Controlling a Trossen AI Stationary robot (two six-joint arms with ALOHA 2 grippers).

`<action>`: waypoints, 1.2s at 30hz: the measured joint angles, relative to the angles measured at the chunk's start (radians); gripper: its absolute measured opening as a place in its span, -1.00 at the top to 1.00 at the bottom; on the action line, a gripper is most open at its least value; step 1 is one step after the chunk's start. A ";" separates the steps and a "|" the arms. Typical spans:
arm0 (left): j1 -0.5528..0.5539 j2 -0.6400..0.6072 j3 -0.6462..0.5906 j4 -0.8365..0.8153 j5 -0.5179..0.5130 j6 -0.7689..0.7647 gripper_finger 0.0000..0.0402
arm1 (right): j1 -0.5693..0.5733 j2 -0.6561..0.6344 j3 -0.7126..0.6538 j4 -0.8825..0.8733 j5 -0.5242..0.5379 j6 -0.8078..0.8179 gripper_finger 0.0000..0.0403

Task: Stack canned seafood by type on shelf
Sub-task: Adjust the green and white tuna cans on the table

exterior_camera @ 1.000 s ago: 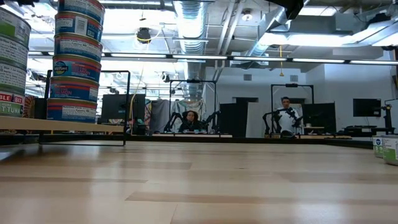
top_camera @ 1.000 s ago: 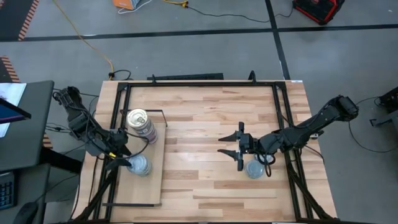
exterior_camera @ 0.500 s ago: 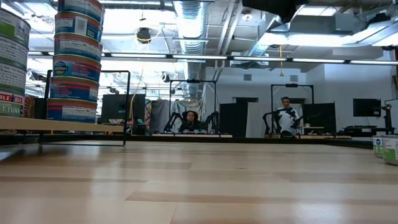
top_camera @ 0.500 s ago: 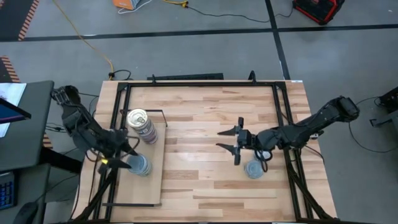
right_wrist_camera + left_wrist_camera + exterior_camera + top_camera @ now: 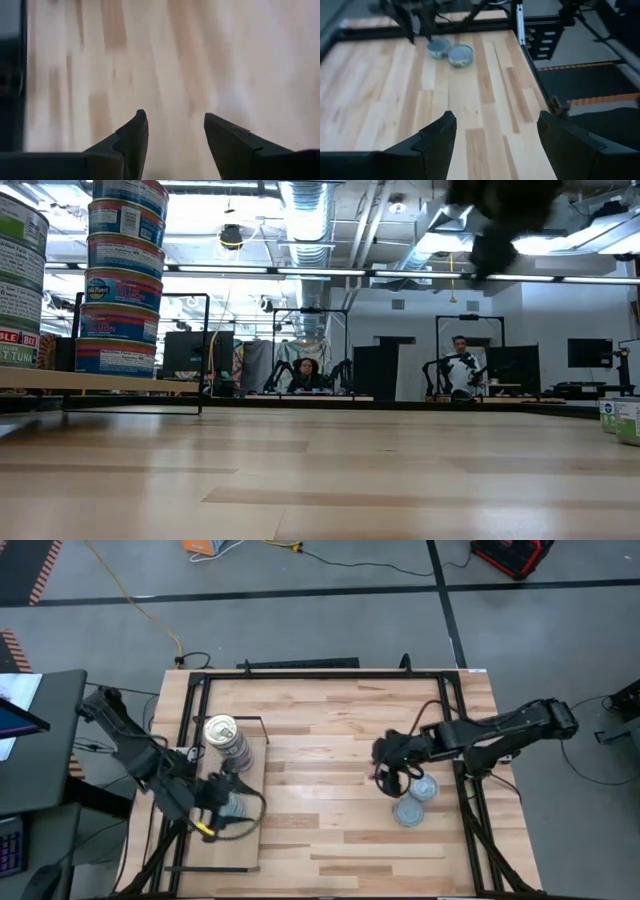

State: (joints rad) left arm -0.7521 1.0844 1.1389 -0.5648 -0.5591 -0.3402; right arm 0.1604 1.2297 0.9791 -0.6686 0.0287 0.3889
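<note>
- Meanwhile, left gripper had drawn back from the tin stacks on the shelf, fingers apart, empty.
- Right gripper, open and empty, had swung beside two loose tins on the table; next pick likely.

In the low view, the nearer stack of tins is cut off by the picture's left edge, and the taller stack runs out past the top. Two tins at the right edge show only in part. A dark blurred arm smears across the top. The bench in the right wrist view is motion-blurred. The right end effector is a blur from above.
</note>
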 joint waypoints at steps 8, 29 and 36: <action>0.000 0.099 0.000 0.145 -0.114 0.061 -0.32 | 0.153 0.129 -0.002 -0.384 -0.121 0.148 -0.10; 0.013 0.162 0.021 0.256 -0.204 -0.066 -0.32 | 0.398 0.456 -0.029 -0.478 -0.004 0.163 -0.10; 0.030 0.242 0.128 0.153 -0.204 -0.081 -0.32 | 0.350 0.465 0.049 -0.228 0.113 0.076 -0.10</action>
State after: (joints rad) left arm -0.7219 1.3265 1.2671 -0.4117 -0.7632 -0.4211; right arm 0.5101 1.6944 1.0284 -0.8965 0.1418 0.4645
